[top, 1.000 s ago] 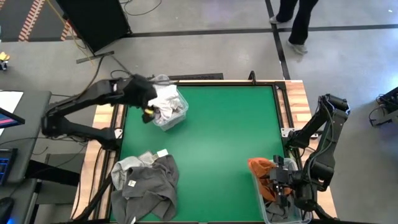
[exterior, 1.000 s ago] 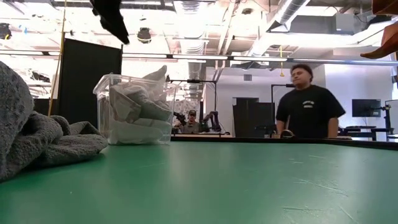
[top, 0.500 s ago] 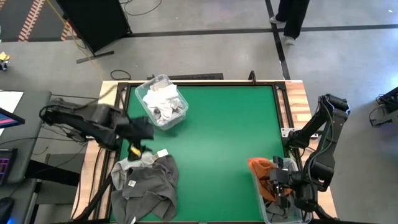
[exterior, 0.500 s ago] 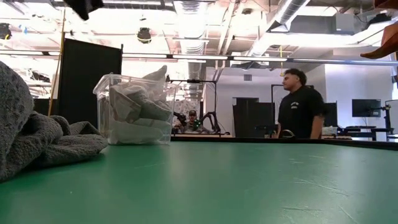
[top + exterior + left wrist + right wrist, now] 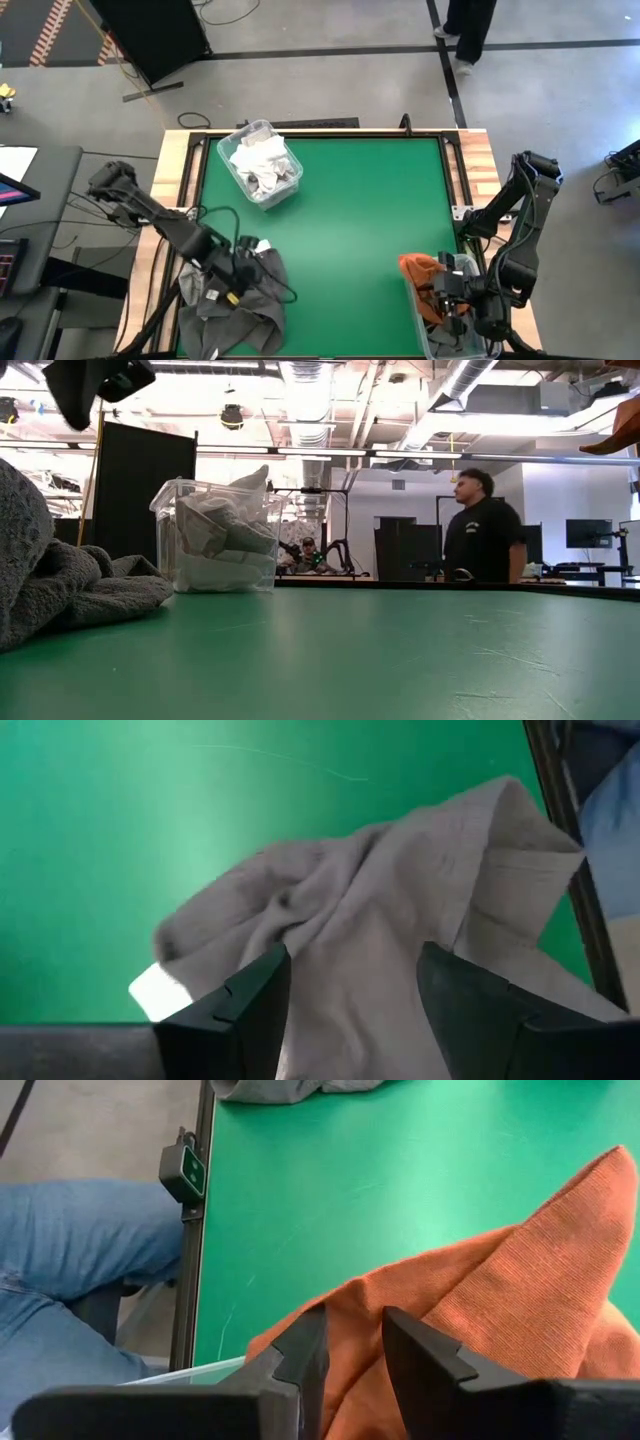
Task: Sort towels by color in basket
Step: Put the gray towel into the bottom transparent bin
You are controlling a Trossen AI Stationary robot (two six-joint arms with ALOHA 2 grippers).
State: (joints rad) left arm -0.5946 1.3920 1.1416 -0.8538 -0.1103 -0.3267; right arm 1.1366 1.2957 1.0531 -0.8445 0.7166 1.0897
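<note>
In the high view the left hand [image 5: 232, 275] hangs over the pile of grey towels [image 5: 235, 300] at the lower left of the green table [image 5: 360, 220]; its fingers [image 5: 250, 1010] stand apart above a pale grey towel [image 5: 380, 920] and hold nothing. In the low view this arm shows as a dark shape at the upper left, and the grey pile fills the left edge of the frame. Toward the upper left of the table stands a clear bin [image 5: 260, 163] with white and pale towels inside; in the low view it stands left of centre. At the lower right of the high view the right hand [image 5: 455, 300] sits over a second clear bin [image 5: 440, 340], where a rust orange towel [image 5: 420, 272] drapes over the rim. Its fingers [image 5: 300, 1355] stand at a narrow gap on the orange cloth; I cannot tell whether they pinch it. A person [image 5: 480, 525] in a dark shirt stands beyond the table in the low view.
</note>
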